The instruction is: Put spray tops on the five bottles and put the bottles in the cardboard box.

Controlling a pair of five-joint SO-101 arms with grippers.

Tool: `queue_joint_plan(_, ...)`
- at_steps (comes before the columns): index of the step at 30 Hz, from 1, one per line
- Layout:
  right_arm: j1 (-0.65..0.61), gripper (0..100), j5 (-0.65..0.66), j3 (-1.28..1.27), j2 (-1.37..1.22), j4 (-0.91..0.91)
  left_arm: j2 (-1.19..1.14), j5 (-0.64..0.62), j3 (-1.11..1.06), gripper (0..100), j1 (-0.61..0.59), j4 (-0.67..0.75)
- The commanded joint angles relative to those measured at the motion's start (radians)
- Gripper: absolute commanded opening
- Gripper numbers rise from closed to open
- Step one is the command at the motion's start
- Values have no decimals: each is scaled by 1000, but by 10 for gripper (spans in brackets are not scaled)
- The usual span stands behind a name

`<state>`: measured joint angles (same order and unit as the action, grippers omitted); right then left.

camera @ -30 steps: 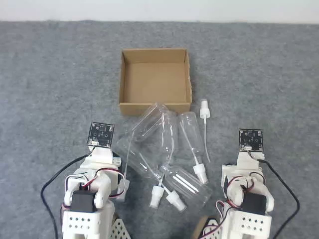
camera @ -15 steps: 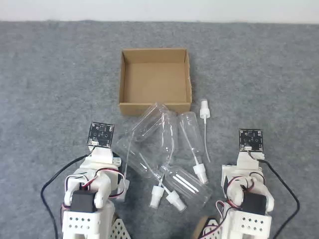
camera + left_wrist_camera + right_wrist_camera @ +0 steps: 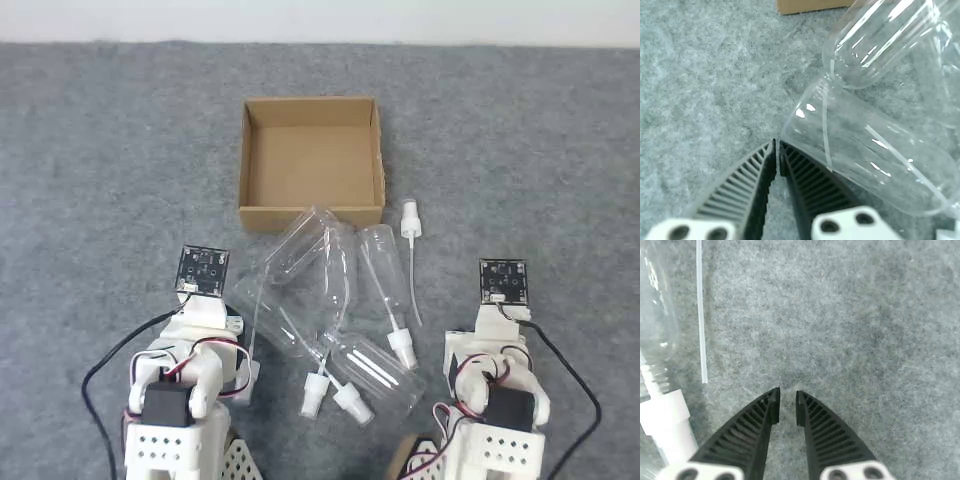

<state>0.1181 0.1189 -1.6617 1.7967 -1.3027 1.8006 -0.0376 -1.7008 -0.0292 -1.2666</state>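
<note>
Several clear plastic bottles (image 3: 330, 300) lie in a loose pile on the grey carpet, just in front of the open cardboard box (image 3: 245, 160). Three of them carry white spray tops, such as the one (image 3: 402, 348) at the pile's right. A loose spray top (image 3: 410, 220) with a long tube lies right of the box. My left gripper (image 3: 776, 147) is shut and holds nothing, its tips beside the base of a lying bottle (image 3: 875, 155). My right gripper (image 3: 786, 396) hovers shut over bare carpet, next to a capped bottle neck (image 3: 665, 425) and the thin tube (image 3: 701, 315).
My left arm (image 3: 190, 385) stands at the near left and my right arm (image 3: 497, 395) at the near right. A second bottle (image 3: 880, 40) leans over the first one. The box corner (image 3: 810, 5) is beyond them. Bare carpet surrounds the pile and box.
</note>
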Motion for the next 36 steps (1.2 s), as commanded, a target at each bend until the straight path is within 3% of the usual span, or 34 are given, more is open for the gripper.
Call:
queue_joint_plan(1,-4,7,12,64,18,-4,21,-2,16,14,-2,3)
queue_joint_plan(4,-10,9,17,124,18,-4,21,-2,16,14,-2,3)
queue_joint_plan(10,-4,7,207,265,18,-4,21,-2,16,14,-2,3)
queue_joint_plan(17,-12,9,310,445,15,1,21,-2,16,14,-2,3)
queue_joint_plan(36,-12,9,342,789,-4,-8,21,-2,16,14,-2,3)
